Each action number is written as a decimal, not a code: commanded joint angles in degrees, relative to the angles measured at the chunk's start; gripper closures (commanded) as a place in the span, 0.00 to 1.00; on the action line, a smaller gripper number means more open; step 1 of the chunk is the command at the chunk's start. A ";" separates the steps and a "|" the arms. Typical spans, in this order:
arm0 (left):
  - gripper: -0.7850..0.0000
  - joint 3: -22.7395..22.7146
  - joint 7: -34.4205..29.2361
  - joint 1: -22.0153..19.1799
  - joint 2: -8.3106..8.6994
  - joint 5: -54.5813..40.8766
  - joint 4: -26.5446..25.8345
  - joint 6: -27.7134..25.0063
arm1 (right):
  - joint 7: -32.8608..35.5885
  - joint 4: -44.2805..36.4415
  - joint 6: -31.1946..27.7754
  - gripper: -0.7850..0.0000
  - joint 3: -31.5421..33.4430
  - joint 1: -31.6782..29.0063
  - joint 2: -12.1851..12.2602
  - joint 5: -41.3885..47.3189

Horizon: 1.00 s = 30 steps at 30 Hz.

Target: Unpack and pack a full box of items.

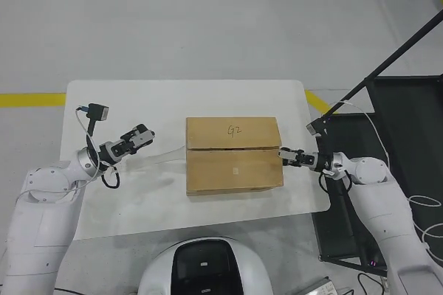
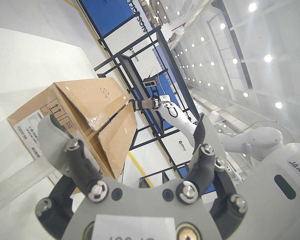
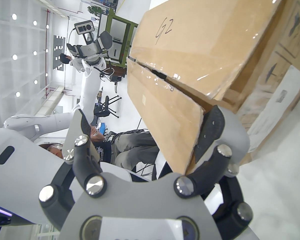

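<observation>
Slippage is your main worry, I reckon. Your right gripper sits at the right end of the cardboard box. Its fingers are spread wide and straddle the end edge of the near flap, one pad on the underside, nothing pinched yet. Lift from there and that thin edge could pop off the pad. Or the whole box could skate across the table, since your left gripper hangs well off the left end, also wide open, touching nothing. Shiny tape scraps along the seam might snag the two flaps too. Box sits mid-table with both flaps down, so you can't tell what's inside; only a dark slit shows at the seam.
</observation>
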 commanded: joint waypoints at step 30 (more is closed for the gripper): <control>0.00 0.00 0.00 0.00 0.00 0.00 0.00 0.00 | 9.15 -22.19 9.13 0.00 -4.58 -14.40 9.94 3.84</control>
